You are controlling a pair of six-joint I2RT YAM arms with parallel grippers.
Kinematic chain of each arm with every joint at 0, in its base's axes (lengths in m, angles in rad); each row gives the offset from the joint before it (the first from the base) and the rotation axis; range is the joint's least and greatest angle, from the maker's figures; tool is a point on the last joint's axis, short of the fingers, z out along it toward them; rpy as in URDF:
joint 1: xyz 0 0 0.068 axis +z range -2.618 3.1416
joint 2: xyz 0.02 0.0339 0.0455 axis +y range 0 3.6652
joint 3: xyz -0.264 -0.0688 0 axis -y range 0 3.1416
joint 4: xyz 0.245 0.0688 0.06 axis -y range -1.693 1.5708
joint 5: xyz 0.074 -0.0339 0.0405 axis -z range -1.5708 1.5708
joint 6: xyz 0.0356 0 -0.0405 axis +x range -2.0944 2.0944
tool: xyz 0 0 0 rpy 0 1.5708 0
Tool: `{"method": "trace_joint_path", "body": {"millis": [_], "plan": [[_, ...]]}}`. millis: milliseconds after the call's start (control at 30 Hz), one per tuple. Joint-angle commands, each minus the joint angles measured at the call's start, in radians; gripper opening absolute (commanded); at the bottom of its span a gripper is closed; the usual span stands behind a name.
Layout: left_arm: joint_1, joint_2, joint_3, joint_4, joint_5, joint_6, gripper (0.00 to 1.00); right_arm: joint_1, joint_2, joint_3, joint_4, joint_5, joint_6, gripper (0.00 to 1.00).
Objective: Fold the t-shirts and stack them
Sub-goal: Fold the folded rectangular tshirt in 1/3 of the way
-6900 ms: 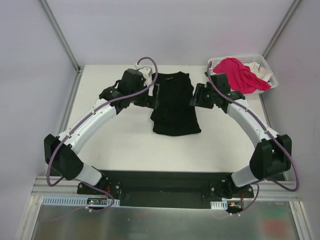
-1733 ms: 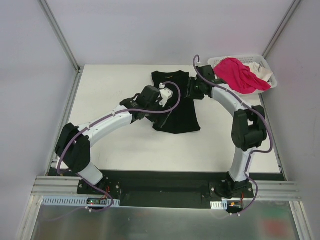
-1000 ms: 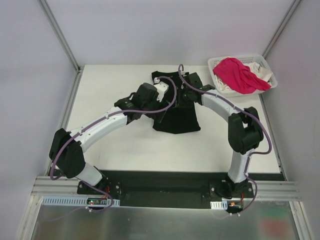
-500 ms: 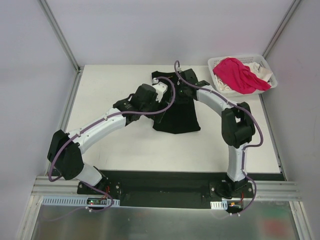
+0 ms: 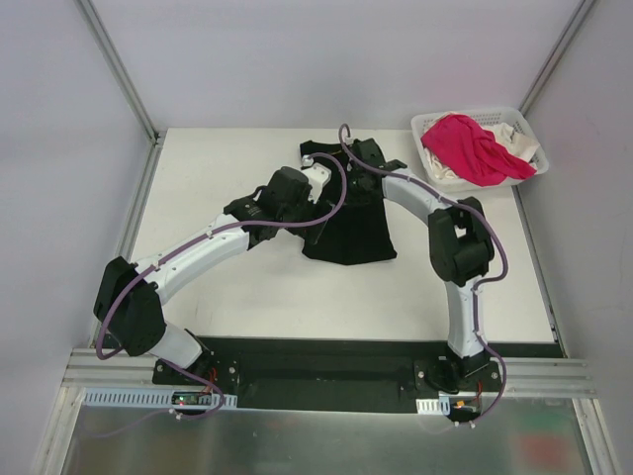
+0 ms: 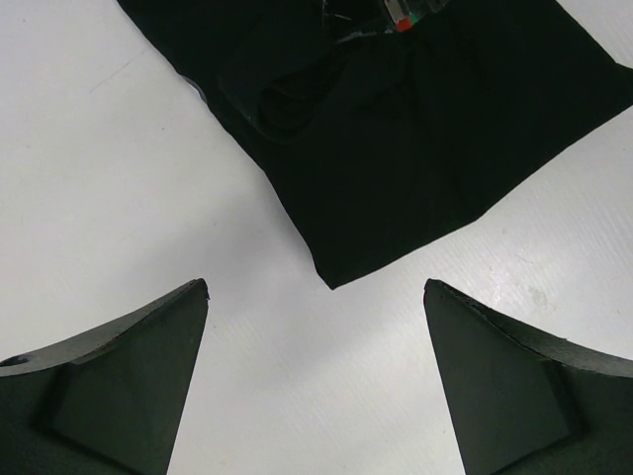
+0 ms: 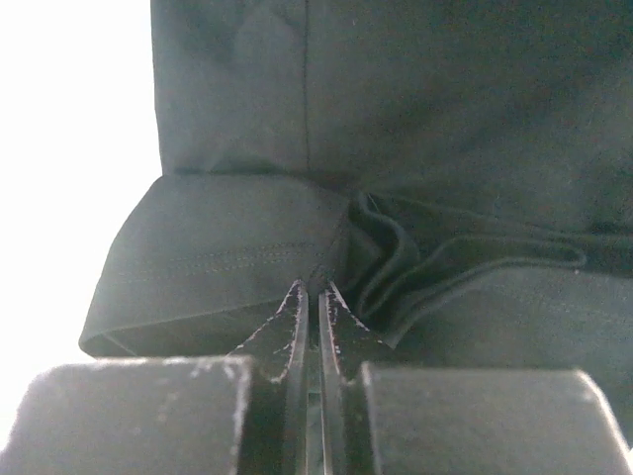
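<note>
Right wrist view: the right gripper (image 7: 312,289) has its jaws pressed together on a raised pleat of the black cloth t-shirt (image 7: 445,119). The left gripper (image 6: 315,285) hangs spread wide, holding nothing, above that shirt's corner. Both arms reach far across, the right elbow sharply bent. The black cloth t-shirt lies mostly flat, far and central on the white table (image 5: 227,287); a bright pink t-shirt (image 5: 470,146) fills the white lattice basket (image 5: 495,112).

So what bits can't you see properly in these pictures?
- Top view: fingertips of the right gripper, hidden under its own wrist.
- Top view: the white t-shirt, mostly buried under the pink t-shirt in the basket.
- Left wrist view: the black t-shirt, cut off by the top edge.
</note>
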Motion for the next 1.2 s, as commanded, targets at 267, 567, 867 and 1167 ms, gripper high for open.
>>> {"method": "trace_joint_path", "body": {"millis": [267,567,867,1167], "plan": [[-0.009,-0.011,0.000,0.023,-0.004,0.004,0.90,-0.065,0.094,0.250,-0.065,0.000,-0.022,0.02],[-0.008,-0.022,0.001,0.021,-0.010,0.006,0.90,-0.091,0.189,0.327,-0.110,-0.047,-0.008,0.24],[-0.003,-0.019,0.003,0.021,-0.007,0.026,0.90,-0.095,0.132,0.259,-0.095,-0.010,-0.006,0.57],[0.009,0.036,0.040,0.021,-0.004,0.018,0.91,-0.108,-0.003,0.205,-0.122,0.030,-0.051,0.57]]}}
